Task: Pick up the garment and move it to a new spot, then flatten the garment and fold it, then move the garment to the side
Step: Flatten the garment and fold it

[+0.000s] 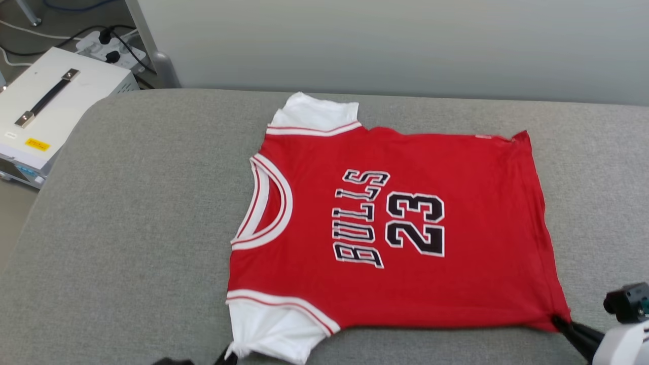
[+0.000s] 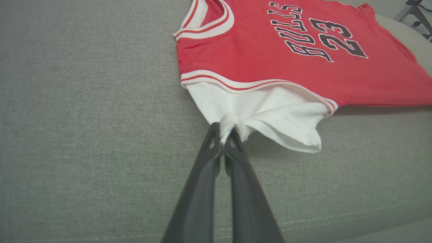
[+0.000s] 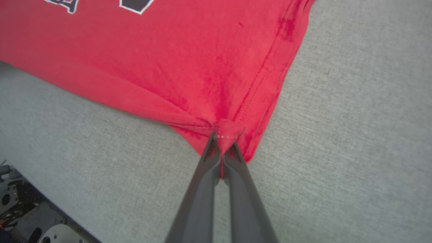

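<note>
The garment (image 1: 395, 228) lies spread front-up on the grey padded table (image 1: 127, 228), collar to the left and hem to the right, with "BULLS 23" showing. My left gripper (image 2: 223, 133) is shut on the edge of the near white sleeve (image 2: 270, 114), bunching the cloth between its tips; in the head view it (image 1: 228, 353) sits at the bottom edge under that sleeve. My right gripper (image 3: 222, 140) is shut on the near red hem corner (image 3: 229, 130), and in the head view it (image 1: 560, 323) pinches that corner at the lower right.
A white equipment box (image 1: 45, 111) with a black handle stands off the table's far left, beside a power strip (image 1: 109, 48) and cables. A pale wall runs behind the table. Robot base parts (image 3: 23, 209) show below the table edge.
</note>
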Controlling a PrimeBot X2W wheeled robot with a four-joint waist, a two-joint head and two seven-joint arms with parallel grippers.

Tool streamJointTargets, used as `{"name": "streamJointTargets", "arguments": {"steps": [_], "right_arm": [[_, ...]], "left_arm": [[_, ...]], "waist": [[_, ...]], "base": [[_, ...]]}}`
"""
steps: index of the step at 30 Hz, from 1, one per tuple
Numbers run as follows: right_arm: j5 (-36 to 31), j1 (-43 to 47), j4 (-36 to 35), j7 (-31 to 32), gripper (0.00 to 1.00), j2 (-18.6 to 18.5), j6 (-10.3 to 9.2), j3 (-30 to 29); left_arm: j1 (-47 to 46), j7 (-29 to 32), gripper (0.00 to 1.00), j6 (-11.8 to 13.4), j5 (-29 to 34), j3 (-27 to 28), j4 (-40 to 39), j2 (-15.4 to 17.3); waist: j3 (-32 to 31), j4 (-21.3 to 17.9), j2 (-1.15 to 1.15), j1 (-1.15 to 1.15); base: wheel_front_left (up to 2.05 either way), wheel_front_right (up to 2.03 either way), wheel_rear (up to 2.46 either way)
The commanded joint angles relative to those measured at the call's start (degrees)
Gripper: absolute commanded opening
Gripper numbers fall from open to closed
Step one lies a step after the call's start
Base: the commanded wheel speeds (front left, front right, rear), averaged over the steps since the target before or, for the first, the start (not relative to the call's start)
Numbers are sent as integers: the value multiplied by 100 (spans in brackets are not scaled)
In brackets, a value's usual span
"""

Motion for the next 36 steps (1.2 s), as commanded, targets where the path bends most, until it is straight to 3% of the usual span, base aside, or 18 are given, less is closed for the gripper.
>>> {"name": "streamJointTargets", "arguments": {"steps": [1,5,11,22,31,36], "right_arm": [[46,215,-81,64,0,-46,-4,-128],[29,630,-294,252,0,-3,-4,-506],[-176,796,-572,533,0,205,-4,-1143],[-419,378,-869,1044,0,564,-4,-2169],[-613,-609,-635,1529,0,807,-4,-2297],[-594,-1128,-279,1644,0,909,-4,-2187]], "left_arm": [[191,19,0,75,-71,12,-59,60],[312,13,0,140,-59,-7,-132,91],[-248,87,0,-48,158,-55,-103,175],[-2115,363,0,-737,475,19,498,313],[-3670,427,0,-1322,716,-89,1713,68],[-4228,395,0,-1483,807,-176,2452,-137]], "waist": [[-53,3,0,1],[-61,24,0,1],[-5,30,0,1],[397,-152,0,1],[1184,-374,0,1],[1540,-419,0,1]], "base": [[0,0,0],[0,0,0],[0,0,0],[0,0,0],[0,0,0],[0,0,0]]}}
